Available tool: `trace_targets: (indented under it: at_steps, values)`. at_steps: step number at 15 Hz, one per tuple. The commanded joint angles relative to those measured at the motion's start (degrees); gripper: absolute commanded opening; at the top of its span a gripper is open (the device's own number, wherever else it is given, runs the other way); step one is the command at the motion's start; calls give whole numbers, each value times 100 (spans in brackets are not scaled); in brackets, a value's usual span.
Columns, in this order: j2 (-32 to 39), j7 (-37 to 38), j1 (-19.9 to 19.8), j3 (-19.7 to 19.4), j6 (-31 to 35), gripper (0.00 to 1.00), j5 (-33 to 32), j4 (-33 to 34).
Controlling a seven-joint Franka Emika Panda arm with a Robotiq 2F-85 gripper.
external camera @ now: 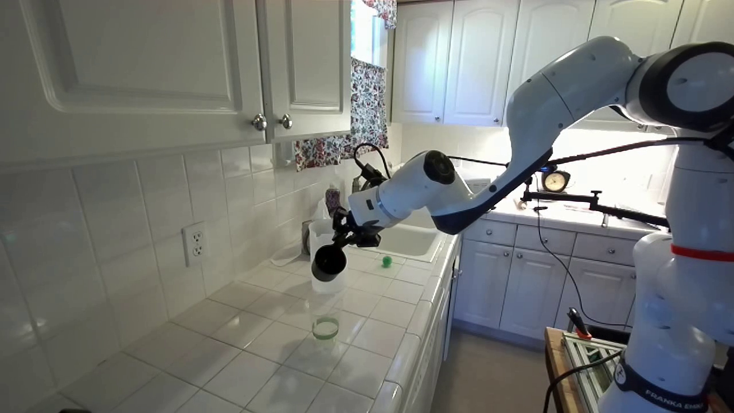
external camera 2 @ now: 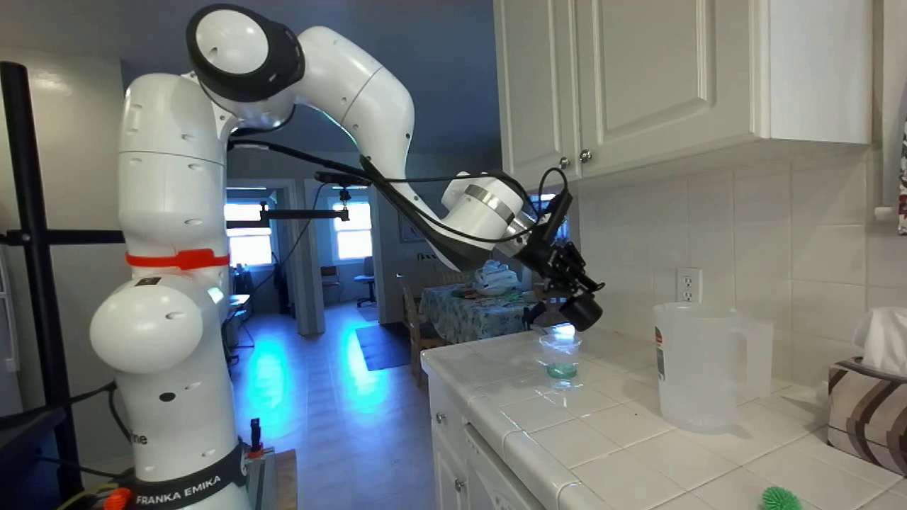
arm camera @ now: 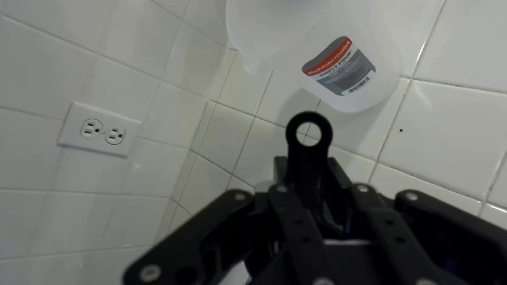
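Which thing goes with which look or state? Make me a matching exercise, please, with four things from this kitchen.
Things
1. measuring cup
2. Rubbermaid pitcher
3. clear cup
4. tissue box

Looks or states
A. brown-striped
B. green near the bottom
C. held by the tool
D. has a red-and-gray label

Right pairs: 1-C, 2-D, 3-B, 4-A

The gripper [arm camera: 308, 174] and scoop [external camera: 330, 263] are black; in an exterior view, at the scoop's six o'clock, the clear cup [external camera: 325, 328] shows green low down. The pitcher [external camera 2: 698, 368] is milky white, its label [arm camera: 339, 66] red-striped grey.
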Motion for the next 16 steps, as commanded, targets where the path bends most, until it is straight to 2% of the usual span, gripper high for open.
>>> trace_targets:
  at_steps: [1,2,3,7,10,16]
  values:
    - [-18,28,-141,157,-27,25,-29,-14]
    - [-34,30,-141,156,-28,25,-29,-27]
    - [-41,30,-140,156,-29,6,-29,-30]
    - [-24,35,-139,242,-64,6,-187,-21]
    - [-20,146,15,157,-119,6,-414,14]
    - [-54,560,57,177,-335,6,-1168,83]
